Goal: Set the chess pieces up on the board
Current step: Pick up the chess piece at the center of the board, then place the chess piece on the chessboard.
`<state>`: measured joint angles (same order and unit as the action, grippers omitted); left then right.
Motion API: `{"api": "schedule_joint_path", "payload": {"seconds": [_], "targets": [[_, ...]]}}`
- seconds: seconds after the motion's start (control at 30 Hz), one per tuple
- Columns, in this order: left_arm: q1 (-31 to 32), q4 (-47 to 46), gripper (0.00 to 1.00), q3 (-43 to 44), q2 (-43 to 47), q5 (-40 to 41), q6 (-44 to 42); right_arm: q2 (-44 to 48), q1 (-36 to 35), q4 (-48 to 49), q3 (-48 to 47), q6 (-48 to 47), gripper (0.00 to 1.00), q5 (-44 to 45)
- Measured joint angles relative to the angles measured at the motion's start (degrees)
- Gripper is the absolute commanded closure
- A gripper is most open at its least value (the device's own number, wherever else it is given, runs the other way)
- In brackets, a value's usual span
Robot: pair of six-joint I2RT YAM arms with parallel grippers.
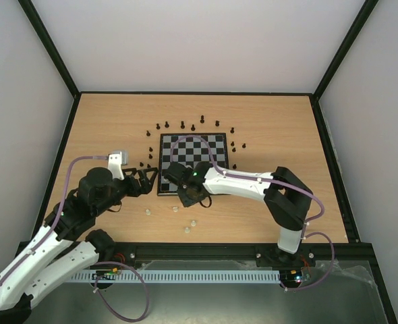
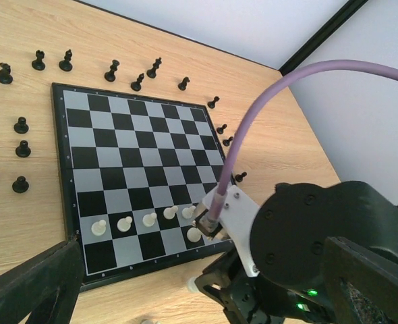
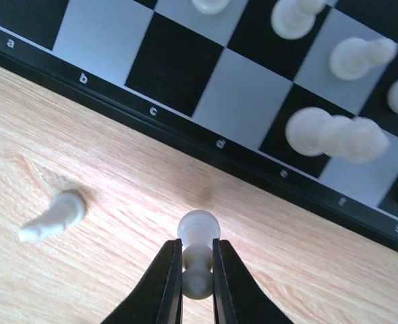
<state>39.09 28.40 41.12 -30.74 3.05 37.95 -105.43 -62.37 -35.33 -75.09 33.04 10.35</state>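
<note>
Right gripper (image 3: 197, 251) jaws grasp a white piece (image 3: 198, 226), left gripper (image 1: 143, 182) released; few white pieces (image 2: 124, 223) on board (image 2: 118, 135), black pieces (image 2: 38, 61) outside.

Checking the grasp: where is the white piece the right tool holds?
Right wrist view: the white piece is pinched in the right tool, over wood just off the board edge near d.

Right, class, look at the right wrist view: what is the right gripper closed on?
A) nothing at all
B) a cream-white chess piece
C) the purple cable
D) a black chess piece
B: the right gripper pinches a cream-white chess piece by its neck between its two fingers, over the wooden tabletop just off the board and its lettered edge.
</note>
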Motion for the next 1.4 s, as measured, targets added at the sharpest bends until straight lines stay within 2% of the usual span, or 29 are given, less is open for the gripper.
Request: {"api": "schedule_joint_path", "payload": {"seconds": [0.47,0.83,1.13,1.4], "targets": [[0.0,-1.1,0.01,0.0,-1.5,-0.1,-0.3,7.3,0.3,-1.3,6.9,1.7,0.91,2.5],[0.0,-1.2,0.01,0.0,-1.9,-0.1,-0.5,10.7,5.3,-2.6,7.5,0.2,0.91,3.4],[0.0,-1.9,0.01,-0.4,-2.2,0.0,-0.5,10.6,8.4,-3.8,5.0,-2.1,0.91,3.7],[0.0,-2.0,0.01,-0.7,-2.1,0.0,-0.5,6.8,9.6,-3.3,2.4,-3.9,0.91,3.2]]}}
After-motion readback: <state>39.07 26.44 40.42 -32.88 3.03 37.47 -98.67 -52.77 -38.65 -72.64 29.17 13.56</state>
